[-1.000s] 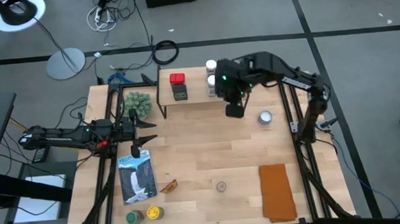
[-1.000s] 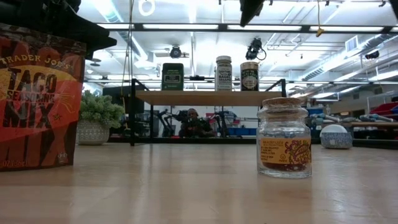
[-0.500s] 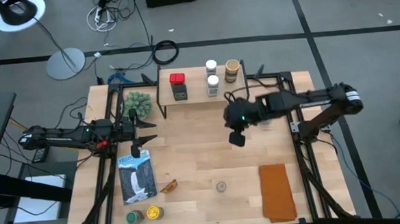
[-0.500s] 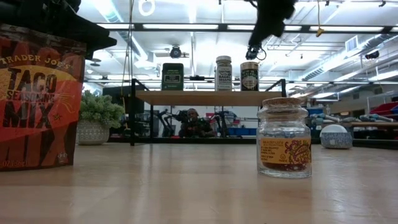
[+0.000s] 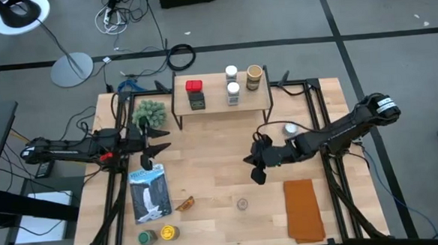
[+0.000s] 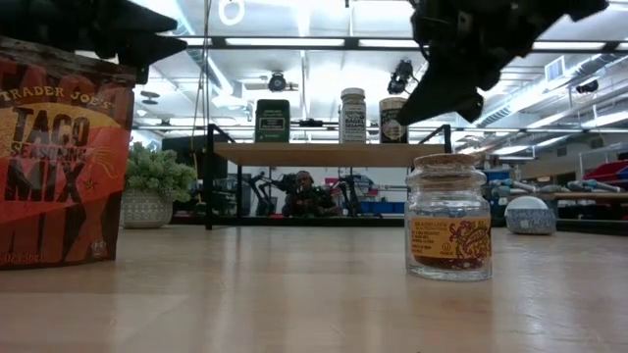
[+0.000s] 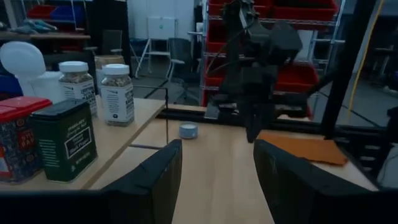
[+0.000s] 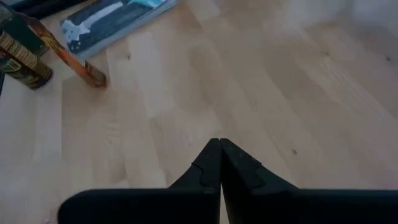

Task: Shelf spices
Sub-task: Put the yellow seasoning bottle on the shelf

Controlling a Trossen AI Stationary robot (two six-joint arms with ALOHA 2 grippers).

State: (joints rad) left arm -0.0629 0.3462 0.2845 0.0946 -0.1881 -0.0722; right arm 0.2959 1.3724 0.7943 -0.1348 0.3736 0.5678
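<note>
The shelf (image 5: 221, 96) stands at the table's far edge and bears a red tin (image 5: 194, 86), a dark tin (image 5: 197, 101), two white-lidded jars (image 5: 232, 83) and a brown jar (image 5: 254, 77). A cork-topped glass jar (image 6: 448, 230) stands on the table near the front. My right gripper (image 5: 255, 171) hangs shut above the table's middle, behind that jar and clear of everything. My left gripper (image 7: 217, 168) stands open at the left, pointing level across the table toward the right, with nothing between its fingers. A taco seasoning packet (image 6: 61, 157) stands upright at the front left.
A blue-and-white packet (image 5: 149, 194) lies flat at the left. Green-lidded and yellow-lidded jars (image 5: 157, 234) stand at the near left corner. An orange cloth (image 5: 304, 208) lies at the near right, a round silvery tin (image 5: 290, 129) right of centre, a green plant ball (image 5: 150, 111) beside the shelf.
My right gripper has come down from in front of the shelf and moved toward the table's near edge, tipping and rolling on the way; it stays shut. The shelf's jars and tins stand as before.
</note>
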